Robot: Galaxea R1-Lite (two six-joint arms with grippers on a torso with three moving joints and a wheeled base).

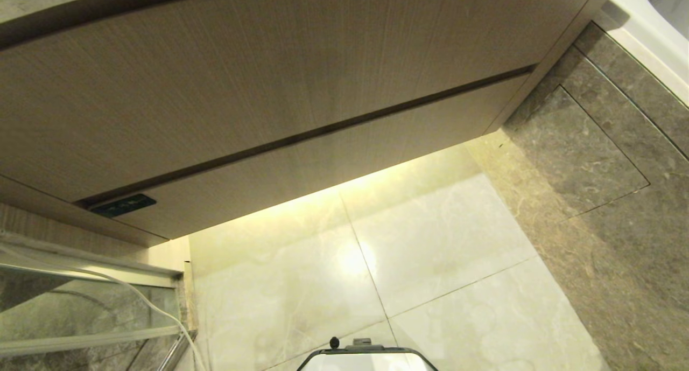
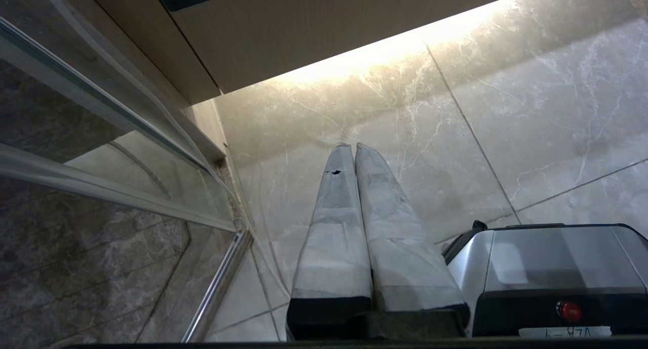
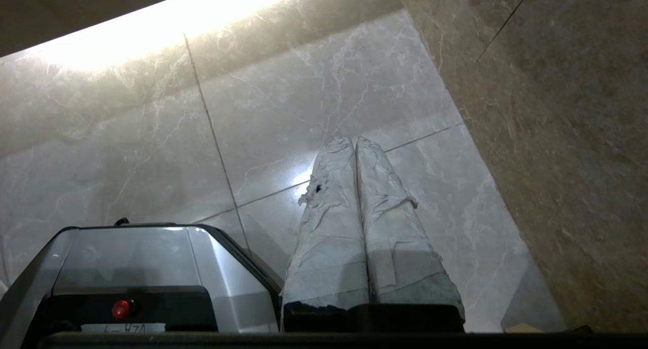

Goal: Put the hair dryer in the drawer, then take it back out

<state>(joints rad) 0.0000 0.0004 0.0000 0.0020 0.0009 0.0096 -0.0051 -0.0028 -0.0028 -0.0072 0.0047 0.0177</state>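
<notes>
Bathroom: wood vanity (image 1: pixel 269 80), marble floor tiles (image 1: pixel 430 242), glass shower door (image 2: pixel 101 136).

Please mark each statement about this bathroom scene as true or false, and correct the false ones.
1. The drawer is closed. True.
2. The hair dryer lies on the floor tiles. False: no hair dryer is visible in any view.
3. The left gripper is shut and holds nothing. True.
4. The right gripper is open wide. False: its fingers are pressed together, empty, above the floor.
5. A small dark label sits at the drawer front's left corner in the head view. True.
6. A person's hand is pulling on the drawer. False: no person is in view.
</notes>
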